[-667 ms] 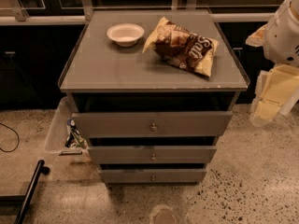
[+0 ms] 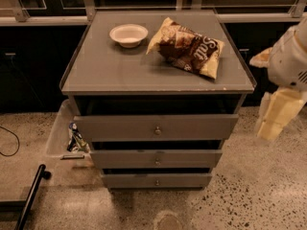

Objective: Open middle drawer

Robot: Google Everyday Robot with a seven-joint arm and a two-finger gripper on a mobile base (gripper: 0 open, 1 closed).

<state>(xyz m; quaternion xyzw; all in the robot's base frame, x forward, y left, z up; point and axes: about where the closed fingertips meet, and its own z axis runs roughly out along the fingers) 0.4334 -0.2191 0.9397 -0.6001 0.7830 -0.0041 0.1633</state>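
Approach step, judging by the layout: the gripper (image 2: 269,126) hung off the right side of the cabinet (image 2: 120,73), well apart from every drawer front. It touched nothing and carried nothing that showed. It was fully open.

The middle drawer (image 2: 144,157) sat between the taller drawer (image 2: 120,127) above and the lowest drawer (image 2: 134,180) below. Its front looked pushed in or close to it, and its small round knob (image 2: 157,161) was at centre and untouched.

The next move would likely call for swinging the gripper left and down to that knob, closing on it, and pulling straight out. The knob above was close by, so a wrong pick looked possible. A bowl (image 2: 128,34) and a chip bag (image 2: 188,48) lay on the cabinet top.
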